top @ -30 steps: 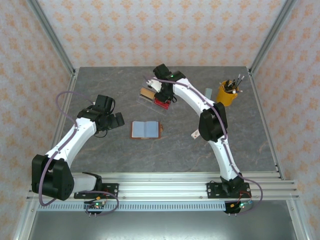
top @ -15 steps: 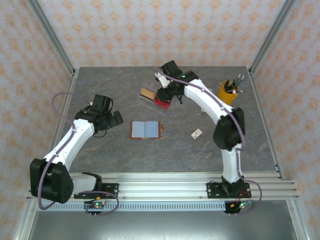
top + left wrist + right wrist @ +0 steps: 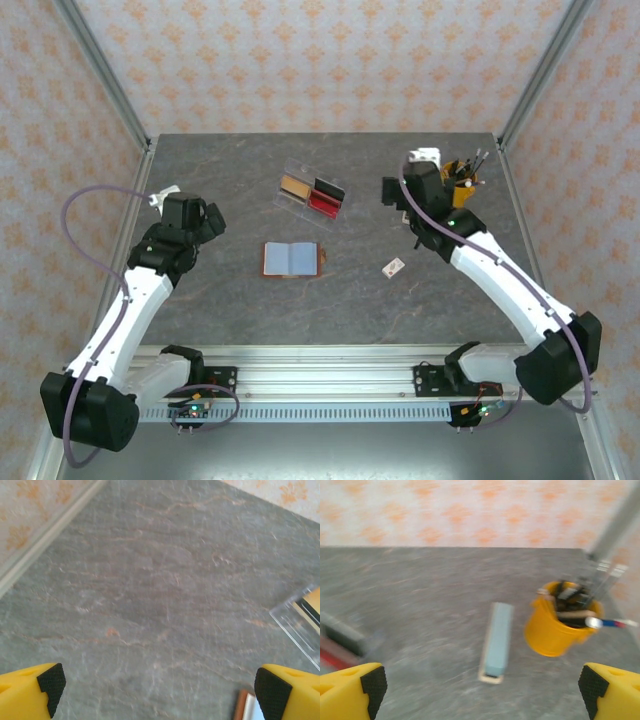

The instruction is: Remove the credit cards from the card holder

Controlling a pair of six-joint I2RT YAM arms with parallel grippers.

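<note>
At mid-tabletop (image 3: 350,300), see card holder (image 3: 291,259) lying open; see credit cards (image 3: 310,192), tan, black, red, in clear tray (image 3: 304,172) just beyond. Find left tool (image 3: 161,686) and right tool (image 3: 482,686) spread wide, gripping nothing.

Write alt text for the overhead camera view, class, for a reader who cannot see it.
An open brown card holder lies on a grey table, the left pincer and right pincer apart from it on either side. Behind it, three credit cards lie in a clear tray.

Matt grey stone-look table (image 3: 250,310); clear glossy plastic tray (image 3: 294,626) (brown leather card holder (image 3: 291,259)).
</note>
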